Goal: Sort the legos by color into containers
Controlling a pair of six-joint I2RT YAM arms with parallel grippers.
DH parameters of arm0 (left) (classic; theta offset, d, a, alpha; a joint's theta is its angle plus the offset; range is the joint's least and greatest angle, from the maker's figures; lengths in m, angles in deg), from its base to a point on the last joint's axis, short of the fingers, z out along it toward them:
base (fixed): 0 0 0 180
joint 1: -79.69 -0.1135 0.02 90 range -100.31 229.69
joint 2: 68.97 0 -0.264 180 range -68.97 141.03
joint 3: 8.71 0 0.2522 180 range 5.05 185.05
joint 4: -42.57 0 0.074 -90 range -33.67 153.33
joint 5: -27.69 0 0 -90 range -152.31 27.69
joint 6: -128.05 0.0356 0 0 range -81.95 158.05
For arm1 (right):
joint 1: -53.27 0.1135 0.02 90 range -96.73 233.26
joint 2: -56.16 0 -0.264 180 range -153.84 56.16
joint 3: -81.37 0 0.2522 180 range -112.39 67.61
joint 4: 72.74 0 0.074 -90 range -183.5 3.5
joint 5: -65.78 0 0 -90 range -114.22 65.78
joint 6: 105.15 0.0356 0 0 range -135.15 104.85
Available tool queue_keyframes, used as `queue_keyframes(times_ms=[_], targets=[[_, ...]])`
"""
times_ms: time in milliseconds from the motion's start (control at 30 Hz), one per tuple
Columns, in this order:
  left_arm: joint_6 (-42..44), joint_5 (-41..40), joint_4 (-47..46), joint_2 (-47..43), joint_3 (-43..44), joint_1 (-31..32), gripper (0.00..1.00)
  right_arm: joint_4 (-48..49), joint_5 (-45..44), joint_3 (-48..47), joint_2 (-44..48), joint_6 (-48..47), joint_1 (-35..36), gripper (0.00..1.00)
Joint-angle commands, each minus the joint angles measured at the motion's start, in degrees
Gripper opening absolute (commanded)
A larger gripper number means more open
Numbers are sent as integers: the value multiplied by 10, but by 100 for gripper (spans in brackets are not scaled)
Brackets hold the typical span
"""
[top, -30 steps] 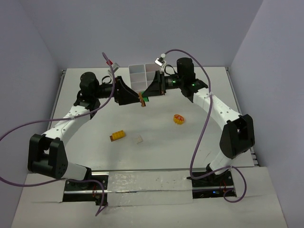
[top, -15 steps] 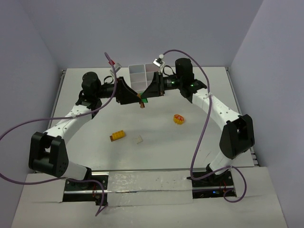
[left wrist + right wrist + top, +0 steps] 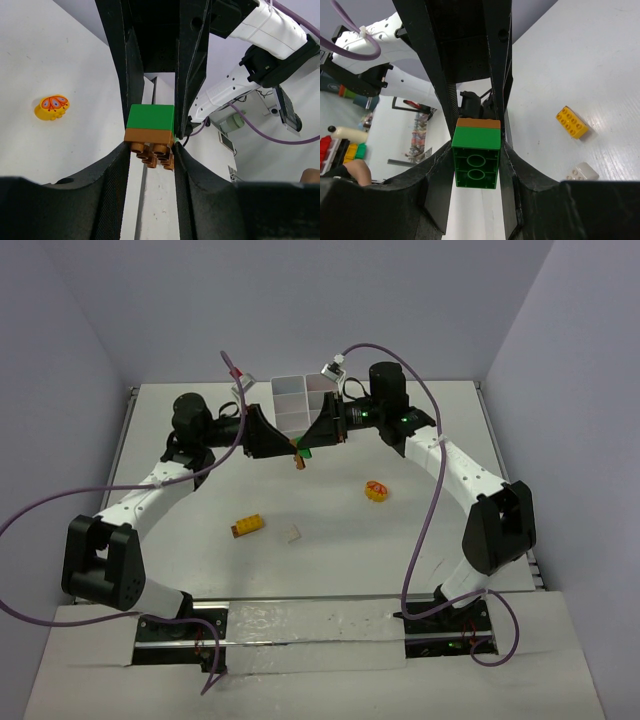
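Now, on the white tabletop [image 3: 420, 550], the left arm [image 3: 150, 488] and right arm [image 3: 452, 465] meet tip to tip. The white plastic tray of compartments [image 3: 288, 390] sits just beyond the point where their jaws meet.

What has changed in the last second is on my left side. The left jaws stood wide around the piece a second ago and have now drawn in. In the left wrist view both fingers press the sides of the small brown plastic brick [image 3: 150, 142]. The right jaws have not altered. They stay clamped on the small green plastic brick [image 3: 476, 159], which is stacked stud-to-socket against the brown one. The two-colour stack [image 3: 300, 452] hangs off the tabletop, held between both sets of jaws with one colour in each.

I take this to mean the pair can now be pulled apart, and that has to happen before either colour can go to its own compartment. The pull should run straight along the studs, because the left hold on the thin brown piece looks shallow.

Well to the near side of the jaws, three pieces lie loose and unsorted:
- a yellow rectangular brick [image 3: 247, 526]
- a yellow round piece with an orange pattern [image 3: 376, 490]
- a tiny white piece [image 3: 294, 534]
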Motion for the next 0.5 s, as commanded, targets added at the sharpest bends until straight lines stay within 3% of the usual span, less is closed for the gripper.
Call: queue_keyframes(times_ms=[0, 300, 467], targets=[[3, 26, -53, -13, 0, -7, 0, -13, -8, -19, 17, -14, -14, 0], [83, 25, 31, -24, -10, -60, 0, -74, -4, -89, -8, -67, -74, 0], [205, -23, 166, -33, 23, -85, 0, -223, -205, -190, -56, -206, -69, 0]])
